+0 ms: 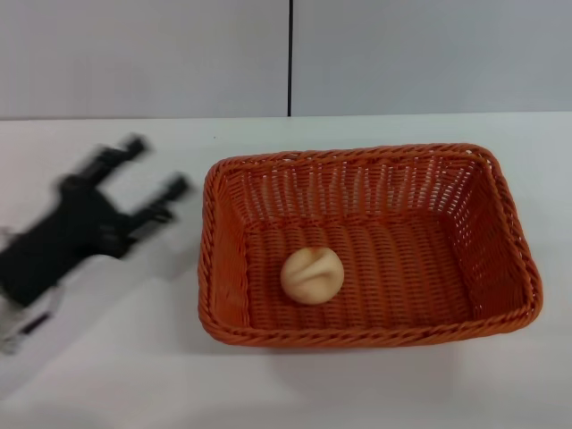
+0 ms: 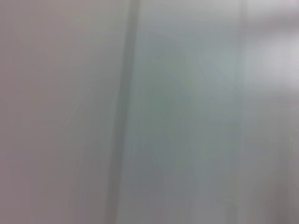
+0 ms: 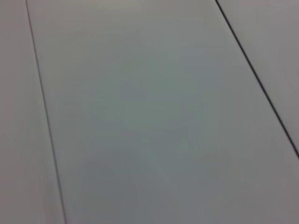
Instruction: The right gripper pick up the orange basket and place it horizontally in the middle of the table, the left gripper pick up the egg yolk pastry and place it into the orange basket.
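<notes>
The orange basket (image 1: 366,246) lies lengthwise across the middle of the white table (image 1: 134,375) in the head view. The egg yolk pastry (image 1: 312,275) rests on the basket floor, toward its near left part. My left gripper (image 1: 150,174) hovers over the table to the left of the basket, blurred, its two black fingers spread apart with nothing between them. The right gripper is out of view. Both wrist views show only pale wall panels with dark seams.
A grey wall with a vertical dark seam (image 1: 290,58) stands behind the table's far edge. Bare tabletop lies in front of the basket and to its left under the left arm.
</notes>
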Controlling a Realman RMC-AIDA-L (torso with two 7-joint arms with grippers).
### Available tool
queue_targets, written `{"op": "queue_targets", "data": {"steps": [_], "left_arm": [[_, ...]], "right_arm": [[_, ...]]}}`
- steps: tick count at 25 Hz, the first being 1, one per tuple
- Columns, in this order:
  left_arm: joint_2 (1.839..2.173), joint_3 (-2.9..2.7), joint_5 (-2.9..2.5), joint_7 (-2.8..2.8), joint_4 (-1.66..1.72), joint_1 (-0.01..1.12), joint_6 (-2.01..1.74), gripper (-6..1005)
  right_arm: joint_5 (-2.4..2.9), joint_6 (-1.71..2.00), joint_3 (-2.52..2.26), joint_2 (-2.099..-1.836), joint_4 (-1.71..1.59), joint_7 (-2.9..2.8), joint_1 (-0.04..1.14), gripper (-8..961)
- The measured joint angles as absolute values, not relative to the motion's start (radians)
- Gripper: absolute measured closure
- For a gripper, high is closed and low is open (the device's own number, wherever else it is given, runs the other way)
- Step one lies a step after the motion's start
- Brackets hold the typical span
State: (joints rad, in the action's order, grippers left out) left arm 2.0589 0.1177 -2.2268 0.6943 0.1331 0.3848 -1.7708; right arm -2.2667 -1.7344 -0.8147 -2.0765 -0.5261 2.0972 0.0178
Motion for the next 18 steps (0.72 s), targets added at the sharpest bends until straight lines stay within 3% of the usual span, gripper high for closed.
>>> {"op": "queue_targets", "data": {"steps": [5, 12, 18], "left_arm": [[2.056, 0.326, -2.225, 0.696, 0.222, 0.298, -1.817, 173], [2.055, 0.579, -2.224, 0.69, 0.25, 0.184, -1.854, 172], [2.057, 0.616, -2.224, 0.686, 0.253, 0.153, -1.853, 173]], "right_arm": [[-2.269, -1.727, -0.792, -2.077, -0.443, 2.193, 0.045, 435], [-2.269, -1.726, -0.728, -2.078, -0.304, 2.344, 0.114, 435], [-2.27, -1.724, -0.702, -2.078, -0.238, 2.422, 0.142, 436]]}}
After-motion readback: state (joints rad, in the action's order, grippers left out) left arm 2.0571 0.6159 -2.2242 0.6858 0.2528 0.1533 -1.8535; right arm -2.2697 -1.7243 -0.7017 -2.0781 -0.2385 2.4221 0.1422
